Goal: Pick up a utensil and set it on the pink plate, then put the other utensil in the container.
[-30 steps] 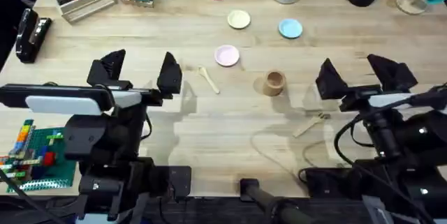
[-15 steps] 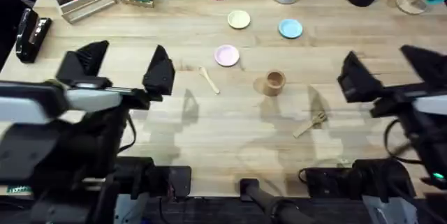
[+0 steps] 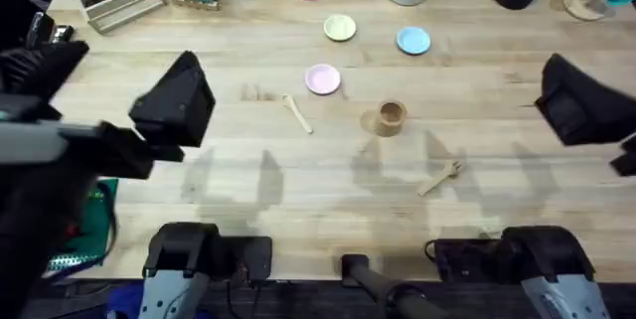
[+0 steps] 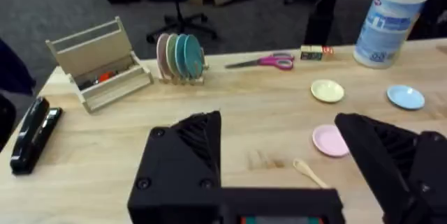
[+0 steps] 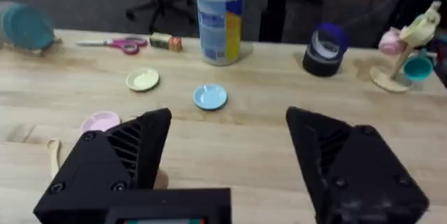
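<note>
Both grippers released, jaws wide apart, holding nothing: left gripper (image 4: 279, 161) up high at the table's left side, right gripper (image 5: 223, 175) up at the far right. Spoon (image 3: 295, 113) lies flat on the table (image 3: 298, 190), just beside the pink plate (image 3: 322, 79) but not on it. Fork (image 3: 440, 177) lies flat nearer the arm bases, near the wooden cup (image 3: 391, 117), apart from it. Nothing on the plate; cup's inside hard to see.
</note>
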